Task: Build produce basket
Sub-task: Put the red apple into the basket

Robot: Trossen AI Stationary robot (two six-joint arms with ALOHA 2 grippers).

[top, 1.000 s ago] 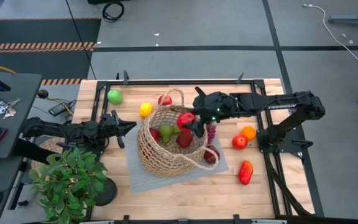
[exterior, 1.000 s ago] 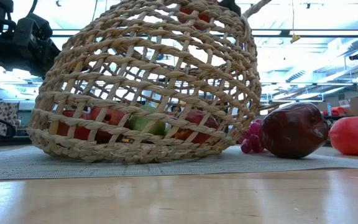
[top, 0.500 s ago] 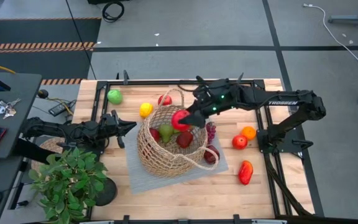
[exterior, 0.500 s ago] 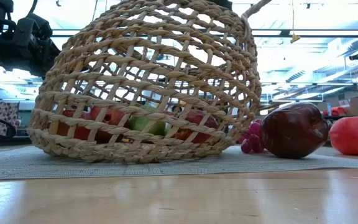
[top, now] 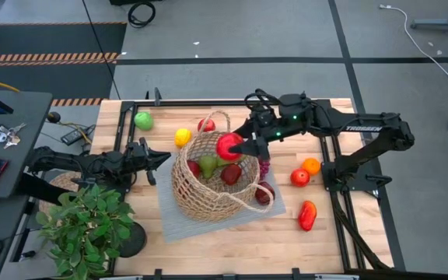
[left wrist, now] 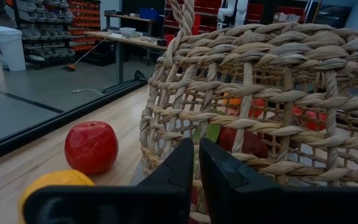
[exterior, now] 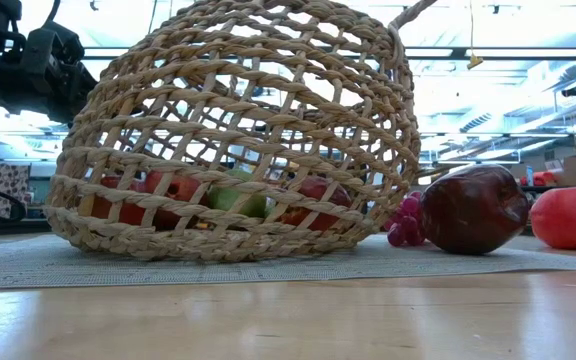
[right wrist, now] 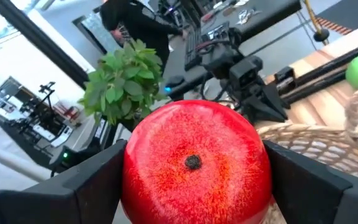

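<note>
Basket [top: 212,185]: round woven wicker, on a grey mat [top: 179,220] at mid-tabletop; directly below the right tool, just ahead of the left tool's tips.
Basket contents: green pear [top: 208,165], dark red fruit [top: 231,173], another red piece [top: 194,168]; seen through the weave in the low view too.
Right tool [top: 235,145]: gripping a red apple [top: 228,145] between both fingers, held in the air above the basket's far rim; fingers spread wide around the fruit.
Red apple, right wrist view [right wrist: 196,163]: fills the gap between the two dark fingers, blossom end facing the camera.
Left tool [top: 164,158]: closed, empty, well above the tabletop [top: 232,241]; tips just beside the basket's wall, contact not clear.
Left wrist view: fingers [left wrist: 178,168] pressed together, pointing at the wicker wall [left wrist: 272,93]; red fruit [left wrist: 91,147] and yellow lemon [left wrist: 55,182] to one side of them.
Beyond the right tool, away from the basket: orange [top: 311,165], small red fruit [top: 299,177], red pepper [top: 307,215].
Near the basket, under the right arm: grapes [top: 264,165], dark red apple [top: 264,192] on the mat.
Far side of the left tool: green apple [top: 143,120], lemon [top: 182,137].
Plant [top: 84,225]: leafy, potted, just beside the left arm.
</note>
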